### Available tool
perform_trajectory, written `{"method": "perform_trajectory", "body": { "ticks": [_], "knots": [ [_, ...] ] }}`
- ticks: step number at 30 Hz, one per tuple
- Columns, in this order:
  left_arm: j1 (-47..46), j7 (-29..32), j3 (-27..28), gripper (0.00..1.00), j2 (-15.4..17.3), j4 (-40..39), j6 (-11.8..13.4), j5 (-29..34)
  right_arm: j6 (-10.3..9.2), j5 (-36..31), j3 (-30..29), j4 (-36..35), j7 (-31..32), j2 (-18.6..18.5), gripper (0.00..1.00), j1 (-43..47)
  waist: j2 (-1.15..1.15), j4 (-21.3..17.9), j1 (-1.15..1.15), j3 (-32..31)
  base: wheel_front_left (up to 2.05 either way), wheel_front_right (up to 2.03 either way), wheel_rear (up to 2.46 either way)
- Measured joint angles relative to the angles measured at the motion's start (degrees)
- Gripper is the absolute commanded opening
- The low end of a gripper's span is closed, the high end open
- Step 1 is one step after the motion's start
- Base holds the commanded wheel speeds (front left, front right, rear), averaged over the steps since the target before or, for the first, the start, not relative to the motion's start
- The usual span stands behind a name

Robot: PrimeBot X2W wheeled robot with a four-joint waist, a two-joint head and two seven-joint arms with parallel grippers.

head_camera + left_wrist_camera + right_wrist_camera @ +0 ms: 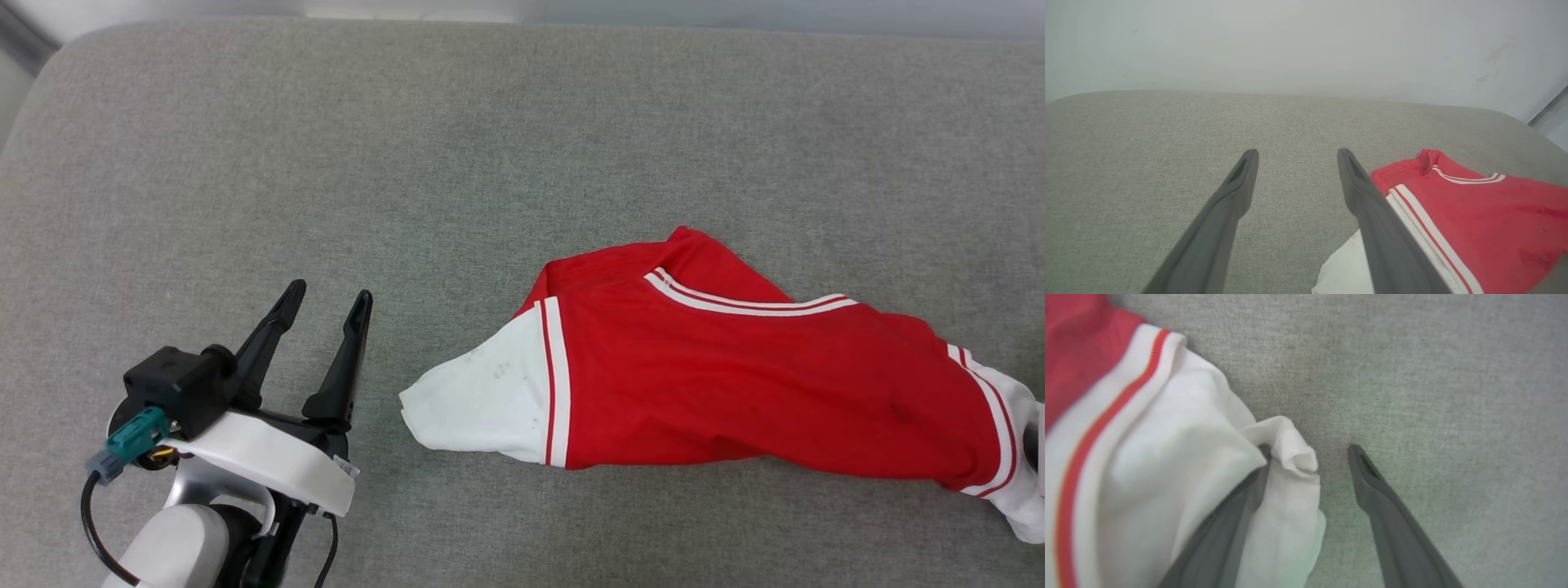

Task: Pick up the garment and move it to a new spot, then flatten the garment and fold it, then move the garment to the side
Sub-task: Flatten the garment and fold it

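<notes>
While the red shirt [735, 384] lies bunched at the right of the grey cushion [326, 147], not yet spread flat, the job looks to be at its first step, the pick-up. The left claw [329, 291] hangs spread wide and empty, near one white sleeve [482, 400] but apart from it; the right claw [1310, 451] gapes too, one finger tucked against a fold of the other white sleeve [1180, 457], the other over bare cushion, gripping nothing. Next, I judge, the right claw must pinch shut on that fold and the left reach its sleeve before any lift.
</notes>
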Motion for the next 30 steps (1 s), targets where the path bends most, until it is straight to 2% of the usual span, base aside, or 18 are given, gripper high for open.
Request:
{"method": "perform_trajectory", "body": {
  "ticks": [6, 7, 8, 12, 21, 24, 30],
  "knots": [
    [-0.42, 0.01, -0.10, 1.00, 0.04, 0.09, -0.01, -0.01, -0.19, 1.19, 1.24, 1.74, 0.03, -0.99, 1.00, 0.53, 0.00, 0.99, 0.00, 1.21, 0.00, 0.00, 0.00],
    [-0.45, 0.00, -0.10, 1.00, 0.07, 0.21, 0.00, -0.01, -0.21, 1.40, 1.32, 2.08, -0.13, -1.12, 0.19, 0.56, 0.00, 1.06, 0.00, 1.28, 0.00, 0.00, 0.00],
    [-0.48, 0.00, -0.08, 1.00, 0.10, 0.34, 0.00, -0.01, -0.27, 1.49, 1.49, 2.34, -0.54, -1.22, 0.00, 0.60, 0.00, 1.08, 0.00, 1.26, 0.00, 0.00, 0.00],
    [-0.48, 0.00, -0.12, 1.00, 0.15, 1.04, 0.08, -0.26, -0.08, 2.30, 1.93, 3.41, -2.83, -0.74, 0.00, 1.26, 0.00, 0.82, 0.00, 0.43, 0.00, 0.00, 0.00],
    [0.72, 2.32, 0.18, 1.00, 1.01, 1.46, 0.62, -1.77, 0.05, 1.55, -2.56, 2.76, -7.76, 0.04, 0.00, 4.13, 0.00, -1.23, 0.00, -3.19, 0.00, 0.00, 0.00],
    [1.08, 7.02, -0.62, 1.00, 2.61, 1.45, 1.09, -2.66, 0.03, 0.79, -3.90, 0.43, -8.77, 0.09, 0.00, 5.03, 0.00, -2.32, 0.00, -3.99, 0.00, 0.00, 0.00],
    [1.38, 20.68, -3.86, 1.00, 6.09, -0.36, 1.26, -5.30, 0.02, 0.64, -4.65, -6.53, -8.87, 1.66, 0.00, 5.62, 0.00, -4.41, 0.00, -3.93, 0.00, 0.00, 0.00]
  ]
}}
